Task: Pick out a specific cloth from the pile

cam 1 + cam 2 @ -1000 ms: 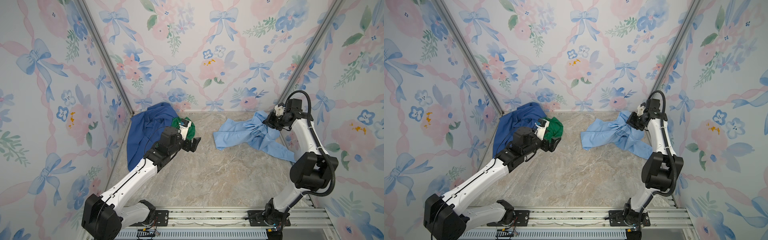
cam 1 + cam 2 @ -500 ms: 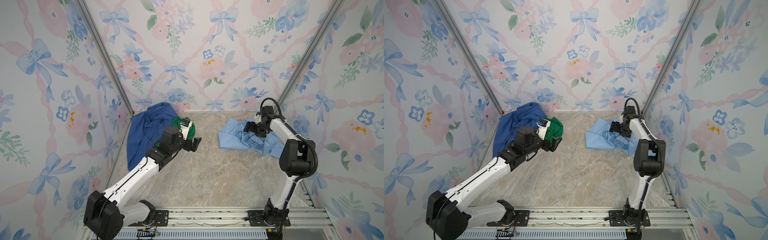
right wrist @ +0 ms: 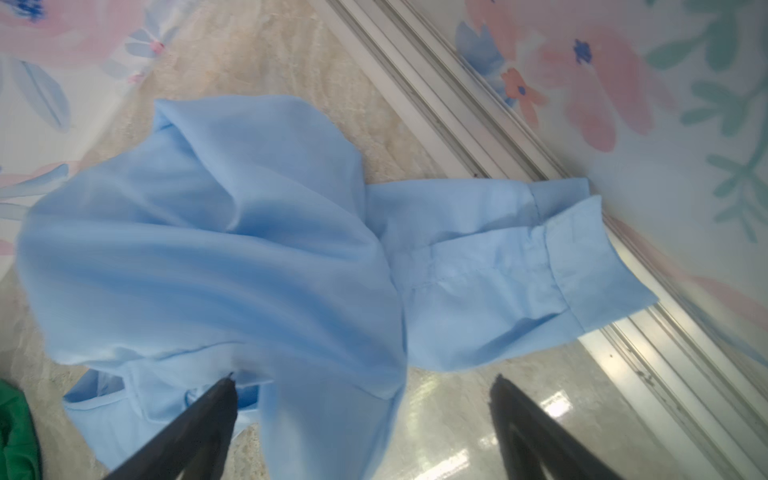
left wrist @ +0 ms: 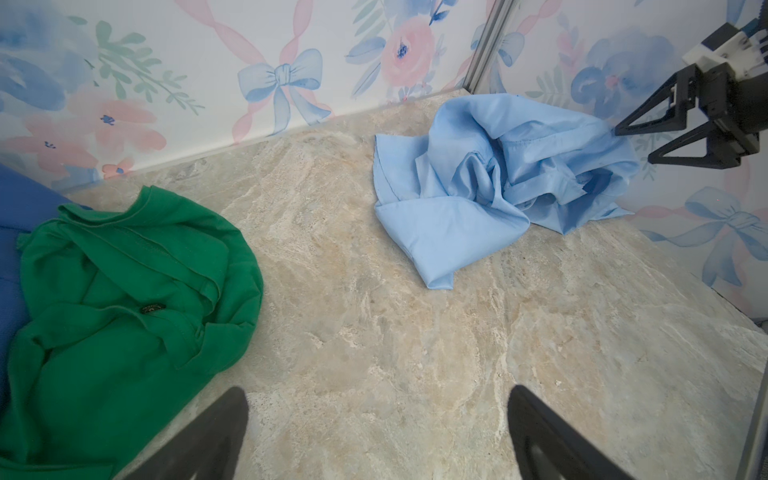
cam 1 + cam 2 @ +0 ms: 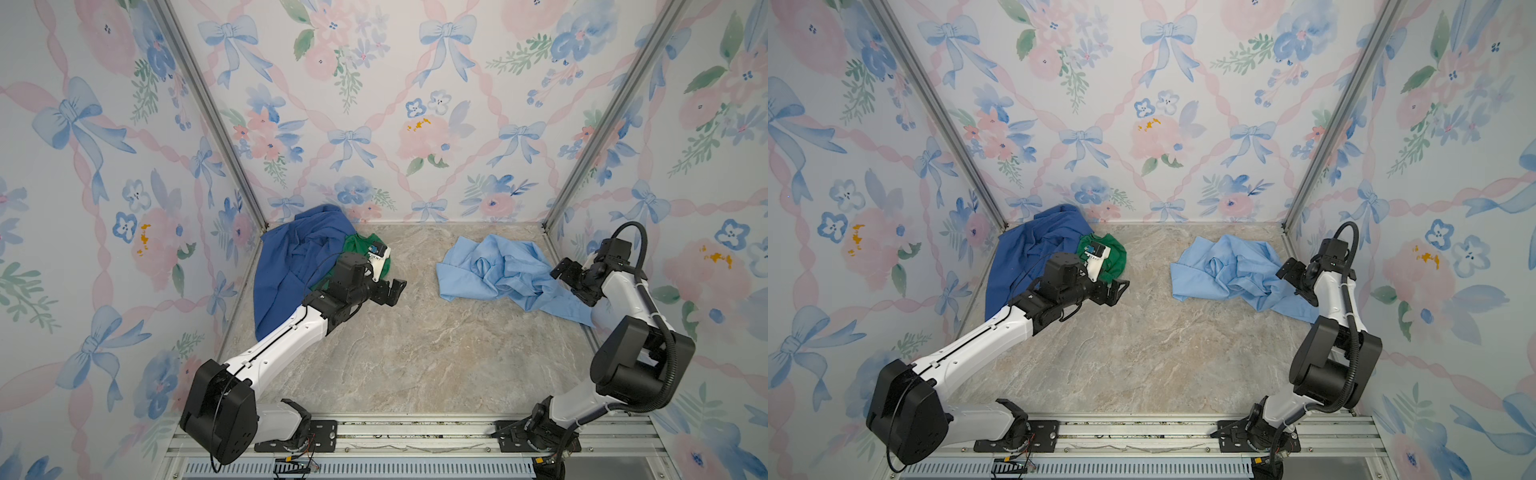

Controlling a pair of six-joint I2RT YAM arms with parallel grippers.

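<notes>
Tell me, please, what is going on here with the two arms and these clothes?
The pale blue shirt lies crumpled on the right side of the table, apart from the pile in the far left corner, a royal-blue garment and a green garment. The right gripper hovers open beside the shirt, gripping nothing. The left gripper, also open and empty, hangs by the green garment.

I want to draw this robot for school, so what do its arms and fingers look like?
Both the left arm and right arm have smooth white shells with chunky black joints. Each ends in black triangle-shaped fingers. A ribbed black hose loops along the right one. A white camera block sits on the left wrist.
</notes>
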